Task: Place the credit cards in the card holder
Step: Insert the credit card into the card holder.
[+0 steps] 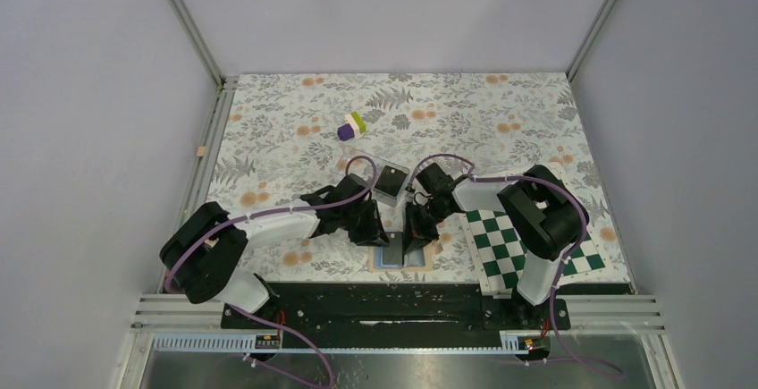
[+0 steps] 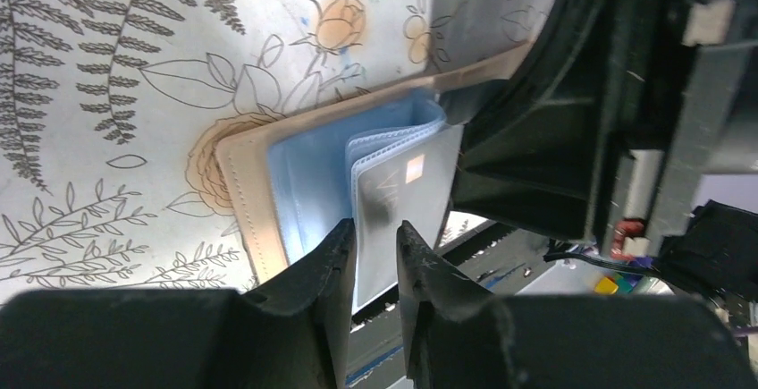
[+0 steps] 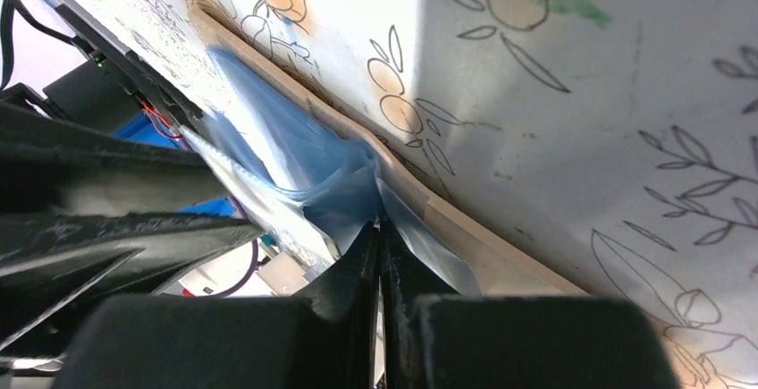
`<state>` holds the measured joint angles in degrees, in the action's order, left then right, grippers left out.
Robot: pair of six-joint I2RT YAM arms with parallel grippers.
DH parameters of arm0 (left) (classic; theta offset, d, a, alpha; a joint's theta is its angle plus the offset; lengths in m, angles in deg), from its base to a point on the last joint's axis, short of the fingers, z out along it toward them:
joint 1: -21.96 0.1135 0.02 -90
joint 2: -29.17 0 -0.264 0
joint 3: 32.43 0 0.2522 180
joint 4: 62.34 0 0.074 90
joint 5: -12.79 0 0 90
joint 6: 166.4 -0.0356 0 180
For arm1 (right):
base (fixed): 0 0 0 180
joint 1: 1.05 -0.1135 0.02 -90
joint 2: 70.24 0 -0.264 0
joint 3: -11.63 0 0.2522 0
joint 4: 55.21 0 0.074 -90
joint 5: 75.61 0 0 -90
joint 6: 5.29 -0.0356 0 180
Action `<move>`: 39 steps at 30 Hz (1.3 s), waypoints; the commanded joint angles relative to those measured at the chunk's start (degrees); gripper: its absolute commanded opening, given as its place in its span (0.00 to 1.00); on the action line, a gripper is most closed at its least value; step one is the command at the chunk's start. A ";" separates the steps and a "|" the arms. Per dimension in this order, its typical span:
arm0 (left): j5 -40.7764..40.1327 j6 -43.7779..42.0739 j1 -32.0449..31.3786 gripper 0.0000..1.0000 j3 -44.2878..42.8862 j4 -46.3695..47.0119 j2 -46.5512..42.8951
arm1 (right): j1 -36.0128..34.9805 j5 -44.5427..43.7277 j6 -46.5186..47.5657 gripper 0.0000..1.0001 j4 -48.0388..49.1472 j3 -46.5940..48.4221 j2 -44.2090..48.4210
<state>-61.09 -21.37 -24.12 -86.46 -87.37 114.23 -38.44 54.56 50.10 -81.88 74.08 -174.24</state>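
At table [image 1: 268, 139] edge, card holder [image 2: 304, 174] crosswise — blue up, left hand [image 2: 375, 228] ajar, right hand [image 3: 380, 228] pinching it

From above, the left gripper [image 1: 379, 239] and right gripper [image 1: 414, 244] hide part of the wallet [image 1: 383, 265] from you. At the wallet's near edge, left fingers [image 2: 332, 268] cover the end of the card [image 2: 407, 188].
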 commanded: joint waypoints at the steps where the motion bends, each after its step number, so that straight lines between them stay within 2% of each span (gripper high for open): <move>1: 4.43 1.77 -0.63 0.22 -0.87 6.24 -3.57 | -1.10 -1.67 1.54 0.07 -2.15 0.61 -1.60; 8: 6.05 1.97 -0.61 0.23 -1.02 6.80 -2.43 | -1.11 -1.69 1.68 0.09 -2.85 0.87 -0.74; 16: 9.87 4.37 -0.67 0.23 0.21 14.16 -2.83 | -1.09 -1.91 1.68 0.13 -4.70 2.01 0.93; 24: 9.73 2.52 -0.73 0.24 -2.01 10.21 -0.08 | -1.06 -1.89 1.84 0.16 -5.86 2.43 2.16; 30: 11.43 3.88 -0.75 0.26 -1.56 14.26 2.35 | -1.01 -3.36 2.99 0.26 -10.53 4.28 6.15; 35: 12.57 4.58 -0.89 0.27 -2.00 16.80 3.50 | -0.74 -9.29 5.35 0.36 -18.26 7.24 9.47; 39: 13.22 5.22 -1.33 0.29 -2.98 18.12 4.81 | 0.28 -13.61 7.72 0.40 -22.64 8.42 10.42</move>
<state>-49.79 -17.13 -24.73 -86.66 -74.19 117.57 -38.76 45.40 54.82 -98.12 79.52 -166.46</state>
